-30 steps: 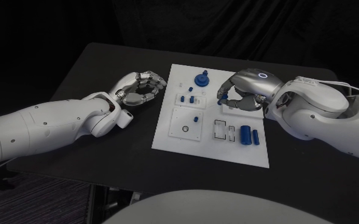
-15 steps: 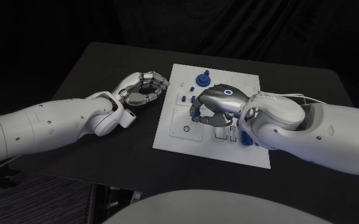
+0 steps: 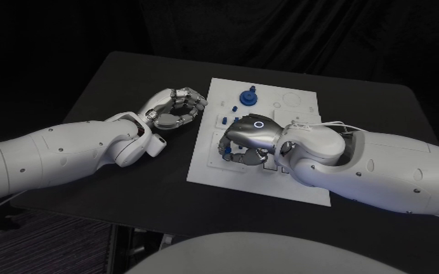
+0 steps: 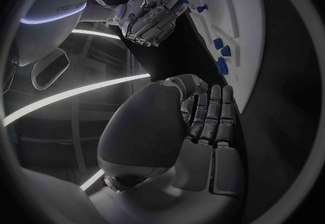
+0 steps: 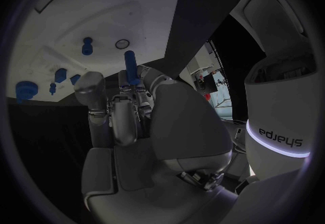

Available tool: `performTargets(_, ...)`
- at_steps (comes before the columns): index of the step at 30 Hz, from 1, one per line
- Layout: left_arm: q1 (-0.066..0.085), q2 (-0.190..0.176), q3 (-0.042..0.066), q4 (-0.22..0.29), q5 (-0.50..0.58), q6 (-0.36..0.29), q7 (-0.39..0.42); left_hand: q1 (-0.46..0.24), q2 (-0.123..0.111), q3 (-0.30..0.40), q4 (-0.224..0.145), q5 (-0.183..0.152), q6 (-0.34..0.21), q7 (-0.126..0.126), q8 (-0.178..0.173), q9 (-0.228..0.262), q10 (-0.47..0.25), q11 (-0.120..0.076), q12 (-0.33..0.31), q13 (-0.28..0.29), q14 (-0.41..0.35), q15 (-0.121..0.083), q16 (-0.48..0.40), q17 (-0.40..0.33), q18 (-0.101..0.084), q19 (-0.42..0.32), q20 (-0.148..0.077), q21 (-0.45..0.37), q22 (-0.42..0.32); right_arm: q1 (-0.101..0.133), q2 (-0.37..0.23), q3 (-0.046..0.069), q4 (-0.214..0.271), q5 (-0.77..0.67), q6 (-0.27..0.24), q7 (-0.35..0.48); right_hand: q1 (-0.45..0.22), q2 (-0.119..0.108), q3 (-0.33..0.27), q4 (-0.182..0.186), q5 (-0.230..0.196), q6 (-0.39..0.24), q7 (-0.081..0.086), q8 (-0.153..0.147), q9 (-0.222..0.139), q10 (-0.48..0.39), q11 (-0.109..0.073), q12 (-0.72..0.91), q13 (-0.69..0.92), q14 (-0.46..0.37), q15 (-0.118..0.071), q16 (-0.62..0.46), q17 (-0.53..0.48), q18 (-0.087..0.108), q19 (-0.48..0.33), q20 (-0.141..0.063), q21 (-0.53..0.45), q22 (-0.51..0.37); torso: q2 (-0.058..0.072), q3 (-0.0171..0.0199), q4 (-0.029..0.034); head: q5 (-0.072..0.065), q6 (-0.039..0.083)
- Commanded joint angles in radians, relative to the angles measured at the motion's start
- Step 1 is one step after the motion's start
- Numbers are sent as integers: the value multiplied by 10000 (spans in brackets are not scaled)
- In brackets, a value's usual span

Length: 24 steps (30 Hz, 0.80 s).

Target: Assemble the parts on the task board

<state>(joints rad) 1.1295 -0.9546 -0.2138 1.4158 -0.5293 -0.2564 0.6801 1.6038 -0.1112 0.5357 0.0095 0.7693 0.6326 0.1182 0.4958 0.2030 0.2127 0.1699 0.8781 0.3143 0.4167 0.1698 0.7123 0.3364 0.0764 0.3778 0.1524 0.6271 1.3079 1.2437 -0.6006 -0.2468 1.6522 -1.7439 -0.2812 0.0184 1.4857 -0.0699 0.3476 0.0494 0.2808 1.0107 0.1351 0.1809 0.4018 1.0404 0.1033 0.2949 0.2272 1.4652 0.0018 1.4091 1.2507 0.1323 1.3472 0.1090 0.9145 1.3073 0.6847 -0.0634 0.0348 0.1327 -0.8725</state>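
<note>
1. The right hand (image 3: 245, 142) is pinching a blue peg (image 5: 130, 65) upright above the white board (image 3: 302, 99), apparently lining it up with a hole
2. The left hand (image 3: 174, 108) is waiting beside the board, fingers curled on nothing, leaving room

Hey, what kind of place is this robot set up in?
Probably a robotics lab or test studio: a black table against a dark curtain, bearing only a white task board with small blue parts, worked by two robot arms.
</note>
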Motion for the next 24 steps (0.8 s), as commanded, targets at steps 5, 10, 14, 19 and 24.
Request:
performTargets(5, -17, 10, 6, 14, 8, 183, 1109, -16, 75, -23, -54, -21, -6, 70, 8, -5, -1, 77, 36, -12, -2, 78, 57, -17, -131, -22, 83, 70, 271, -85, 83, 7, -176, -545, 311, 176, 71, 21, 0, -72, 35, -53, 13, -69, 17, 379, -292, -44, 8, -27, -34, -10, 26, -200, -6, -84, 34, 1165, 15, -17, -35, 63, -1)
performTargets(10, -17, 2, 6, 23, 8, 197, 1094, -25, 77, -31, -49, -23, -7, 80, 10, -4, -2, 79, 35, -15, -1, 84, 59, -19, -132, -23, 90, 77, 271, -125, 103, 7, -230, -638, 372, 209, 76, 22, 5, -77, 35, -53, 13, -71, 18, 381, -292, -48, 7, -20, -34, -1, 46, -207, 5, -83, 71, 1173, 15, 4, -37, 53, -1)
performTargets(14, -17, 4, 6, 21, 8, 212, 1087, -27, 77, -33, -47, -23, -7, 82, 10, -4, -2, 79, 35, -16, 0, 86, 60, -20, -132, -23, 92, 79, 271, -148, 112, 7, -253, -666, 375, 239, 76, 22, 5, -77, 35, -53, 13, -71, 18, 381, -292, -48, 7, -20, -34, -1, 46, -207, 5, -83, 71, 1173, 3, 1, -29, 59, -1)
performTargets(19, -17, 1, 6, 20, 8, 235, 1071, -32, 82, -37, -42, -23, -7, 89, 11, -4, -3, 83, 34, -19, 2, 93, 62, -22, -132, -23, 100, 85, 270, -160, 91, 7, -267, -883, 283, 242, 96, 21, 21, -101, 36, -52, 14, -81, 21, 390, -293, -58, 7, -15, -34, 5, 58, -212, 13, -83, 109, 1182, 3, 5, -32, 78, -1)
performTargets(24, -17, 2, 6, 11, 8, 254, 1057, -36, 87, -41, -37, -23, -8, 95, 12, -4, -4, 84, 32, -22, 3, 100, 64, -24, -132, -24, 107, 91, 269, -164, 59, 7, -275, -991, 209, 237, 102, 16, 25, -112, 35, -51, 15, -85, 22, 395, -293, -62, 7, -12, -33, 8, 65, -215, 18, -83, 127, 1186, -2, 1, -26, 84, -1)
